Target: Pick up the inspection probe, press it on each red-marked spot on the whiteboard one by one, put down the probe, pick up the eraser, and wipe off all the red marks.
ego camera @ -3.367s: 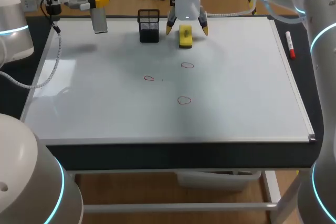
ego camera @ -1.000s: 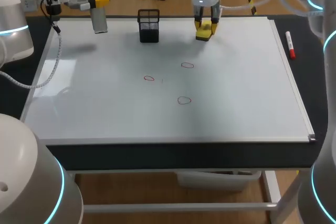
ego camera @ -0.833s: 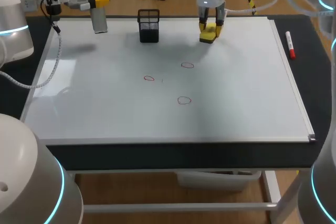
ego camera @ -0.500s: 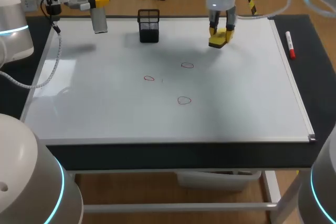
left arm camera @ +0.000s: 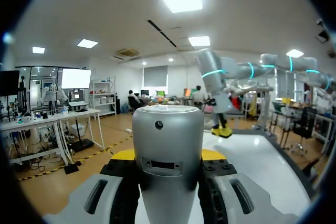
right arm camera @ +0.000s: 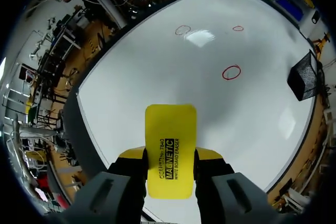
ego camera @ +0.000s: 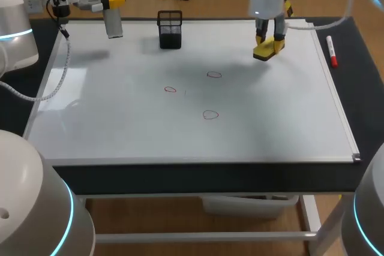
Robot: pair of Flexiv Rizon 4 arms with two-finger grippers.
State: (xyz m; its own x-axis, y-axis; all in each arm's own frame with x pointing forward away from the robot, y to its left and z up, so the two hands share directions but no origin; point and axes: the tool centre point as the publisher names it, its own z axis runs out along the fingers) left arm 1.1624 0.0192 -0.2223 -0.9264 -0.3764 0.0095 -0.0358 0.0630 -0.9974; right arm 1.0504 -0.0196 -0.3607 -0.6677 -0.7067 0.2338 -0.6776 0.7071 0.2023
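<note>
Clamping the yellow eraser [right arm camera: 170, 129] from two sides, the right pincer [ego camera: 268, 48] hangs over the far right part of the whiteboard [ego camera: 120, 124], its fingers spread only as wide as the eraser's narrow body. The eraser's flat printed face points toward the wrist camera. Three red marks [ego camera: 210, 114] lie unwiped near the board's middle. At the far left, the left pincer [ego camera: 113, 3] grips the silver inspection probe [left arm camera: 168, 145].

Dark-topped table [ego camera: 180, 178] on a white frame [ego camera: 198, 236], brown wooden floor [ego camera: 150, 214] beneath and behind it.
</note>
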